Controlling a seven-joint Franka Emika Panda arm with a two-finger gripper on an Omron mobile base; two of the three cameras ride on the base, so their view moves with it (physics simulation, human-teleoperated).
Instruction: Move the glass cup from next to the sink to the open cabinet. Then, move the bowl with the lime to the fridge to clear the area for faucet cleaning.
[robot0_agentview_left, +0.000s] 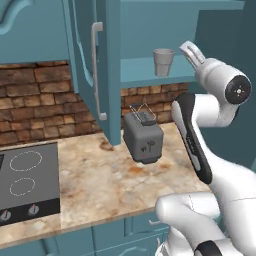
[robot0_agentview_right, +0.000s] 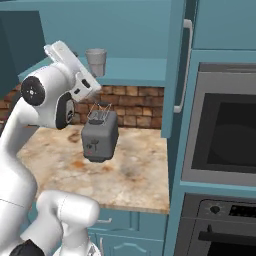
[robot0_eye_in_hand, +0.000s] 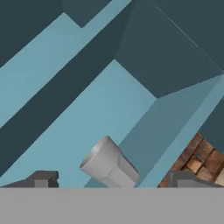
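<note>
Left base view: one translucent grey tapered glass cup (robot0_agentview_left: 163, 61) upright on teal shelf (robot0_agentview_left: 150, 72) of open cabinet. White arm's pincer (robot0_agentview_left: 189, 50) just beside cup, apart from it. One boxy grey metal toaster (robot0_agentview_left: 143, 136) on speckled beige stone tabletop (robot0_agentview_left: 100, 180); one black cooktop (robot0_agentview_left: 27, 182), two ring marks. Rough brick backsplash (robot0_agentview_left: 35, 107).

Right base view: same cup (robot0_agentview_right: 96, 62) on shelf, toaster (robot0_agentview_right: 100, 135) below; one dark glass oven door (robot0_agentview_right: 225, 135).

Hand view: pincer (robot0_eye_in_hand: 113, 180) released, two dark tips spread wide, cup (robot0_eye_in_hand: 107, 164) between them, untouched.
</note>
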